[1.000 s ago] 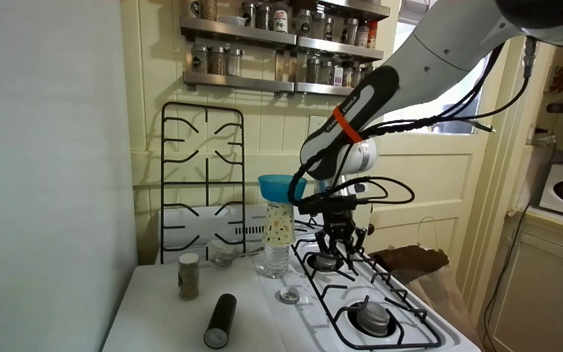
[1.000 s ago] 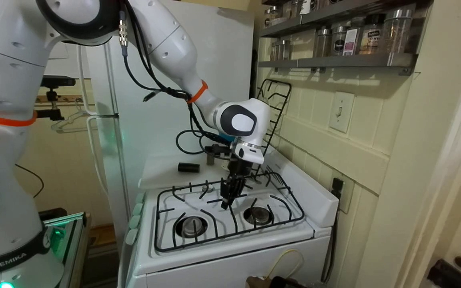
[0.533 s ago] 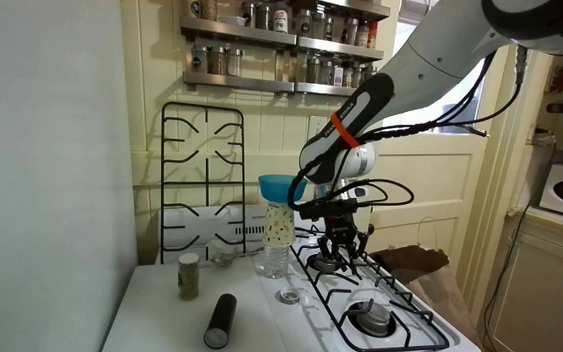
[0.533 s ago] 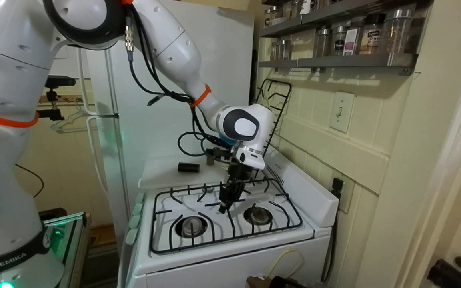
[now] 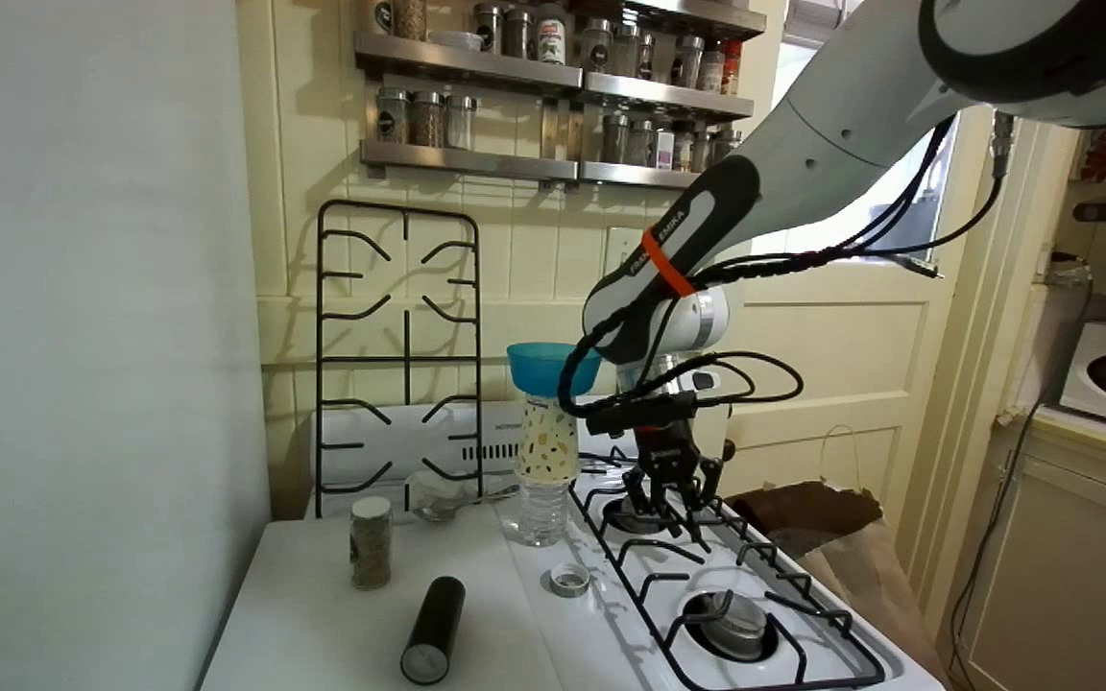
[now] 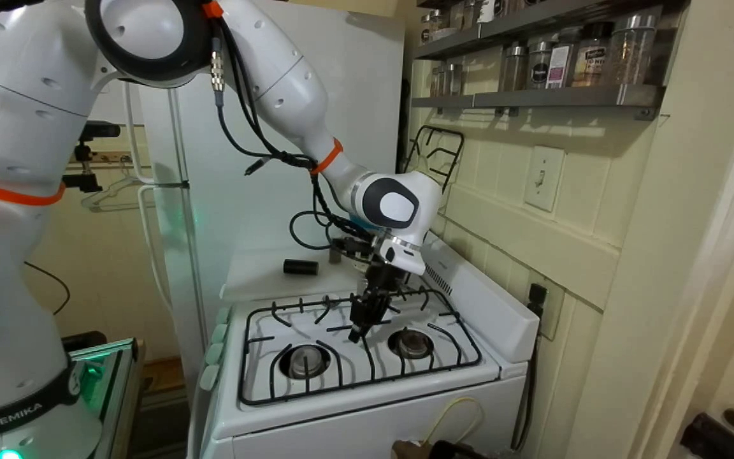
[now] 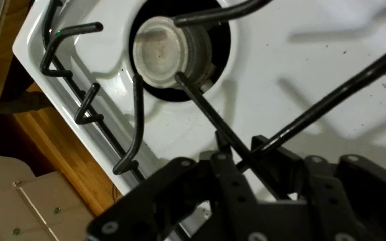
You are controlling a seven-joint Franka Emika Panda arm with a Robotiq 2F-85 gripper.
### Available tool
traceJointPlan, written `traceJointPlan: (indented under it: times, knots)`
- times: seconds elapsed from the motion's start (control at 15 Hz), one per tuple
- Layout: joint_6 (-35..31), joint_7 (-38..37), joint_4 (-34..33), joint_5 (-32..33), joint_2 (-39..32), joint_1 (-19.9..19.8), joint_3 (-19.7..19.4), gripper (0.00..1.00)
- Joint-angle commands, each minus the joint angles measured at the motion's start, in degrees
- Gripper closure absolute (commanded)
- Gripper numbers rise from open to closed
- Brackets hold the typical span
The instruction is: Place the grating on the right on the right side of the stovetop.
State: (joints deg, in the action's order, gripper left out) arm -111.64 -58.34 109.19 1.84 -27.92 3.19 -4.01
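The grating [image 5: 630, 590], a black two-burner grate, lies level over the right side of the white stovetop [image 6: 234, 415]. Its prongs ring two burners, one of them the round burner [image 7: 161, 52] in the wrist view. The grating also shows in the wrist view [image 7: 313, 113], its edge bar running just inside the stovetop's raised rim. My gripper [image 7: 241, 140] points down at the grating's middle and is shut on its crossing bars; it shows in both exterior views [image 5: 685, 536] [image 6: 355, 336]. The exact finger contact is dark and hard to see.
The matching grate [image 5: 406, 358] leans upright against the wall. A blue bowl [image 5: 553, 372] tops a speckled cup [image 5: 546, 446] and clear bottle beside the grating. A spice jar [image 5: 371, 545], black cylinder [image 5: 433, 629] and small ring [image 5: 569, 579] stand on the left side.
My gripper and the grating have moved down together and shifted slightly over the stovetop. In the last half second the grating has kept its place, and the arm has moved only slightly.
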Motion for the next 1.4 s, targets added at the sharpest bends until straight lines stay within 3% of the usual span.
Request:
traceJointPlan:
  times: [0.0, 0.4, 0.87, 1.13, 1.33]
  knots:
    - [4.9, 1.1, -2.3, -2.4, -0.6, -0.5, -0.2, 0.45]
    - [6.9, 0.9, -3.2, -3.2, -0.2, -0.8, -0.6, 0.0]
    - [6.5, -0.4, 1.6, -1.6, 7.8, -0.5, -1.6, 0.0]
    - [16.7, 0.6, 2.1, 1.2, 9.5, -0.3, -1.4, 0.0]
    - [22.7, -0.6, 7.3, 4.5, 14.9, -0.4, -2.0, 0.0]
